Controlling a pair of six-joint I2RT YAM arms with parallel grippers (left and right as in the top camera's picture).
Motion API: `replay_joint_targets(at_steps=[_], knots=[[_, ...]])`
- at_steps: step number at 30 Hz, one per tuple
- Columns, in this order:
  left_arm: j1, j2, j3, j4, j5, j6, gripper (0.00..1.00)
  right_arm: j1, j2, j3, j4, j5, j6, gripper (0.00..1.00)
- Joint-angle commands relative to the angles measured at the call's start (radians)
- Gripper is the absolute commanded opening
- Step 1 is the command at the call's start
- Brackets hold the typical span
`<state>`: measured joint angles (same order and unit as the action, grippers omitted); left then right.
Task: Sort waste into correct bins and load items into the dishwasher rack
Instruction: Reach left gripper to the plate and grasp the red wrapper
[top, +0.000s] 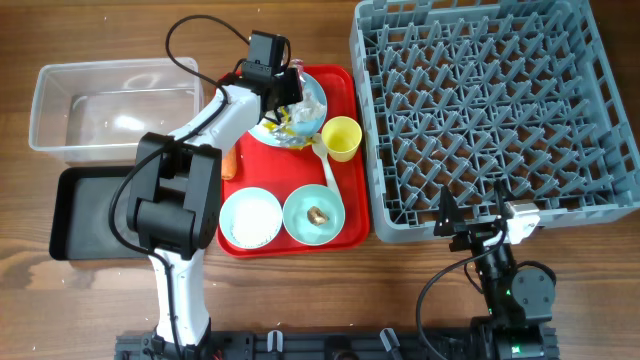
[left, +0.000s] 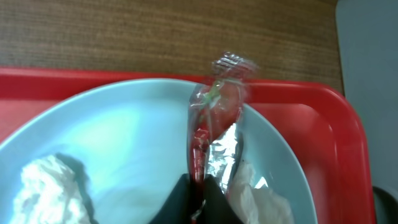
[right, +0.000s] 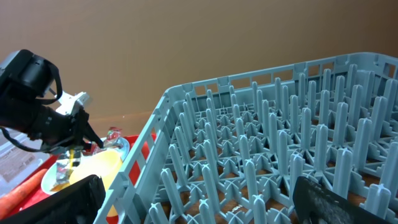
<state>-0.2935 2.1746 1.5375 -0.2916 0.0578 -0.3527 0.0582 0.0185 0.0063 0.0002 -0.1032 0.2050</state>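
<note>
My left gripper (top: 283, 103) is over the pale-blue plate (top: 313, 93) on the red tray. In the left wrist view its jaws (left: 199, 200) are shut on a red and silver crinkled wrapper (left: 214, 118) above the plate (left: 124, 137). Crumpled white tissue (left: 50, 186) lies on the plate. The yellow cup (top: 341, 138), the white spoon (top: 326, 168), a bowl of white rice (top: 251, 218) and a bowl with the brown lump (top: 318, 214) stand on the tray. The carrot (top: 230, 163) lies at the tray's left edge. My right gripper (top: 475, 225) is open and empty at the grey rack's (top: 490, 110) near edge.
The clear tub (top: 110, 105) stands at the far left, with the black tub (top: 90, 215) in front of it. The red tray (top: 352, 225) lies between the tubs and the rack. The right wrist view shows the rack's pegs (right: 280, 155) close ahead.
</note>
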Motion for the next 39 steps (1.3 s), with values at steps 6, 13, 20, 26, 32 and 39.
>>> replay_joint_targets(at_steps=[6,13,20,26,32,39], knots=[[0.010,-0.192,0.008,-0.005,-0.103,0.008,0.04,0.004,-0.005,-0.001,0.005,0.011,0.007,1.00],[0.095,-0.351,0.008,-0.164,-0.145,0.003,0.04,0.004,-0.005,-0.001,0.005,0.011,0.007,1.00],[0.177,-0.405,0.004,-0.216,0.139,-0.001,0.04,0.004,-0.005,-0.001,0.005,0.011,0.007,1.00],[0.130,-0.318,0.000,-0.221,0.128,-0.050,0.04,0.004,-0.005,-0.001,0.005,0.011,0.007,1.00],[0.064,-0.166,0.000,-0.177,0.128,-0.048,0.12,0.004,-0.005,-0.001,0.005,0.011,0.007,1.00],[0.055,-0.085,0.000,-0.116,0.107,-0.048,0.22,0.004,-0.005,-0.001,0.005,0.011,0.007,1.00]])
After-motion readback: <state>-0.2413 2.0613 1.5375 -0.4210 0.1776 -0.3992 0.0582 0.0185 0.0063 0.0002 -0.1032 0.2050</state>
